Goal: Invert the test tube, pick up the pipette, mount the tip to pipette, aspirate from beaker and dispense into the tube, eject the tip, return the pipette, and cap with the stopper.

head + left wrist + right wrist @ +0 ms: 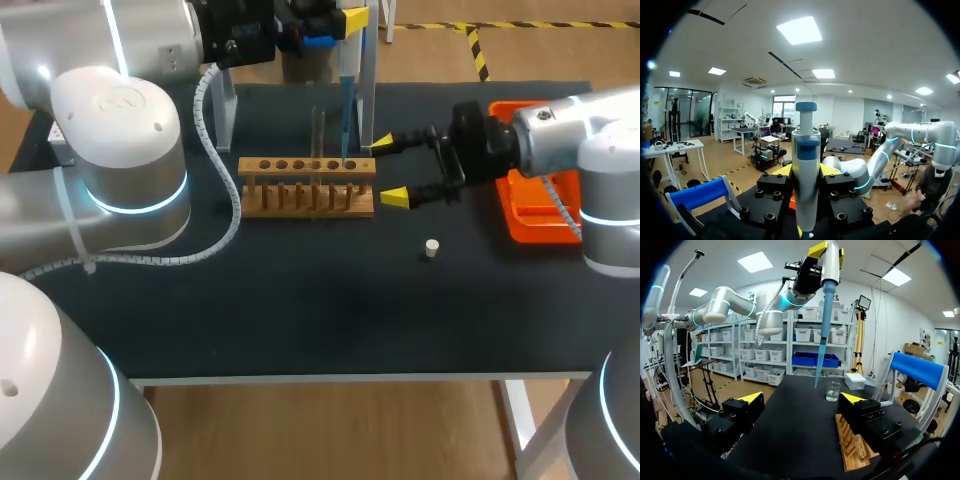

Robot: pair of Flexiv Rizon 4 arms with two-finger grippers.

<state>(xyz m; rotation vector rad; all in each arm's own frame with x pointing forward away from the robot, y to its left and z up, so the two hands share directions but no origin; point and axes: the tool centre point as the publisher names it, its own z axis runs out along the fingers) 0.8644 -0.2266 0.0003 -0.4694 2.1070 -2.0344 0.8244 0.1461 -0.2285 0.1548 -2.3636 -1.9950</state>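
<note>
The left gripper (pixel 829 251) is clamped on the pipette (pixel 346 110), whose blue tip hangs over the rack (pixel 305 188). The right gripper (pixel 390 170) stands open beside the rack's end. The tube (pixel 318 135) stands in the rack; the stopper (pixel 431 248) lies nearby.

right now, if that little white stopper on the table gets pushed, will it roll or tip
The stopper looks small, so probably light and easily knocked aside. It seems to stand on end on the black table; tipped over, its round body would likely roll.
</note>
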